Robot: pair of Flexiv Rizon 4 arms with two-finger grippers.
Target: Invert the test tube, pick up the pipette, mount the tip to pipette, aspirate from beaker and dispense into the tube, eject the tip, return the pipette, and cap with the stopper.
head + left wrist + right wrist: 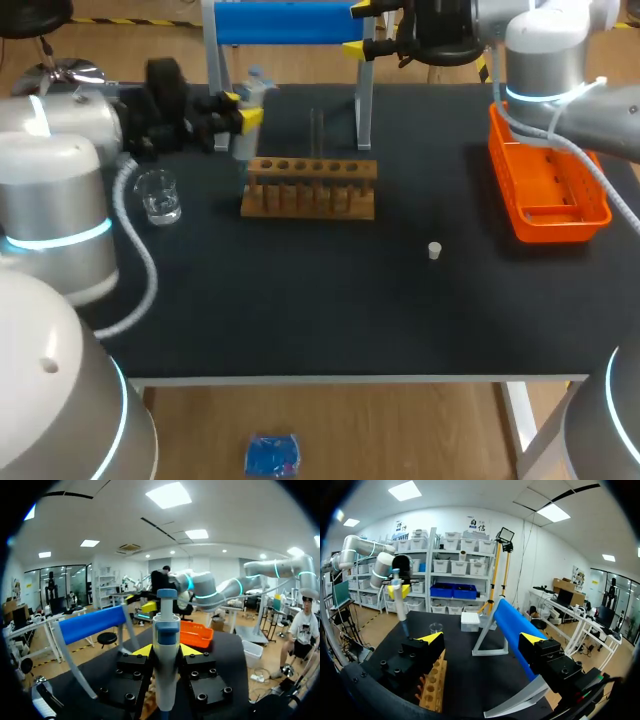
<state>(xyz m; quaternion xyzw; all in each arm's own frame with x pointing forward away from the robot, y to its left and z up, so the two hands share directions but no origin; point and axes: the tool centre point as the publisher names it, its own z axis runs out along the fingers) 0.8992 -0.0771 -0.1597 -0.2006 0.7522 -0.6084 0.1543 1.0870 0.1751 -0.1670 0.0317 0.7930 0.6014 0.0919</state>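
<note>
1. At the table's back left, the left gripper (242, 108) is clamped on the pipette (166, 650), one yellow tip on each side of its body, so the pick-up looks done.
2. The pipette hangs upright above the table, near the left end of the wooden rack (310, 190) and behind the beaker (158, 196).
3. Whether a tip is on the pipette's lower end cannot be told. I judge mounting to be the step in hand or the next one.
4. A test tube (317, 128) stands upright in the rack, towards its middle. Which end is up is too faint to see, so the inverting step cannot be confirmed.
5. The right gripper (482, 640) hangs at the back by the blue stand (285, 22), with its fingers wide apart and holding nothing.
6. The stopper (434, 250) lies alone on the mat, well apart from the rack, so capping is not done.
7. An orange basket (548, 215) sits at the right side, and its contents are not clear.
8. By my judgement, what is left is aspirating from the beaker, dispensing into the tube, ejecting the tip, returning the pipette and capping
</note>
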